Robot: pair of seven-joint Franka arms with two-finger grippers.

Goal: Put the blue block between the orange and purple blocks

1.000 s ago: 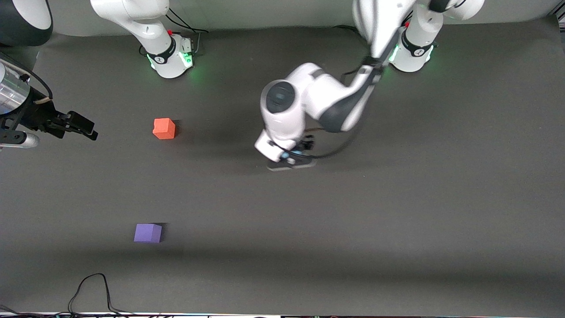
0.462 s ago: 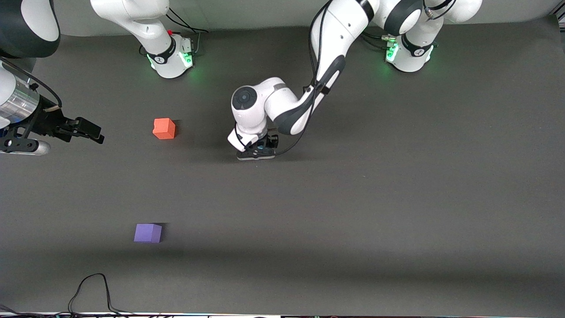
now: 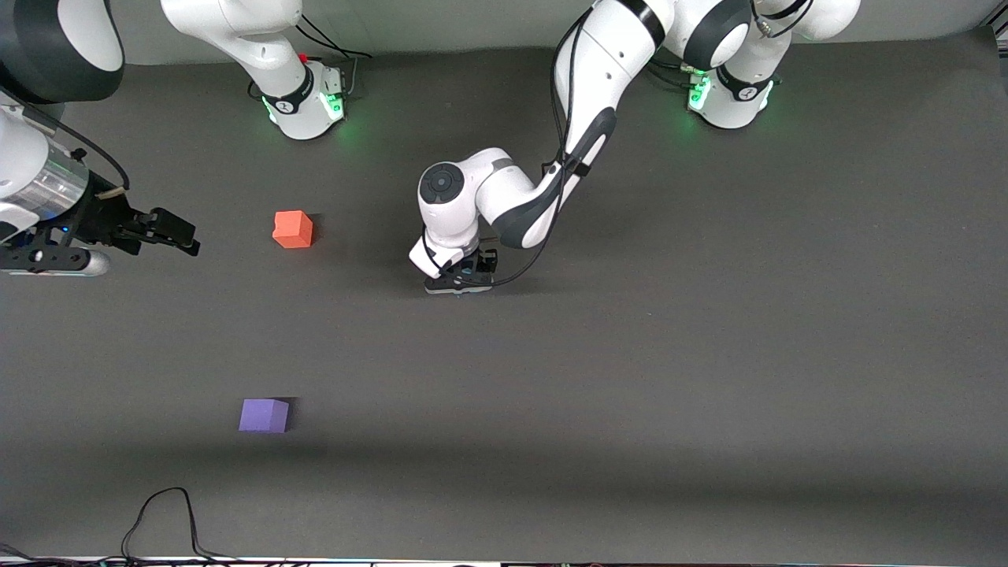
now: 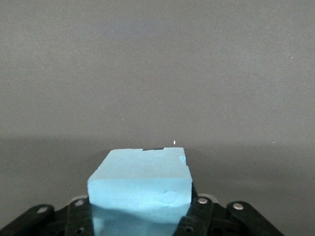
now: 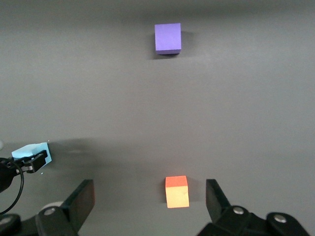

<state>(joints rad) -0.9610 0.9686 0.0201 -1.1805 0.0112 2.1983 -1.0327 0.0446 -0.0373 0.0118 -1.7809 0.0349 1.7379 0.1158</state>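
I have the blue block [image 4: 140, 184] in the left gripper [image 3: 461, 277], with the fingers starting to open at its two sides; the left wrist view shows the block sitting between them, and the right wrist view shows it from the side. So the pick is done, as far as I can judge. In the front view the block is almost hidden under the wrist, only a small blue spot is visible. The gripper is low over the middle of the tabletop [image 3: 709, 354], toward the left arm's end from the orange block [image 3: 293, 229]. I cannot tell if the blue block touches the tabletop or hangs a little above it.

I have already carried the block here and lowered it, and the left gripper is starting to let go, but the block has still to be brought between the other two. The orange block and the purple block [image 3: 264, 415] lie well apart, the purple one nearer to the front camera, and the strip of tabletop between them has nothing on it. My blue block is still well apart from that strip, so I judge the task about half done: I must bring it toward the right arm's end and a little nearer to the front camera, set it down on the line between the two blocks, then open the fingers.

The right gripper [image 3: 177, 232] is moving over the tabletop toward the orange block, at the right arm's end, with its fingers [image 5: 81, 199] spread wide and holding nothing.
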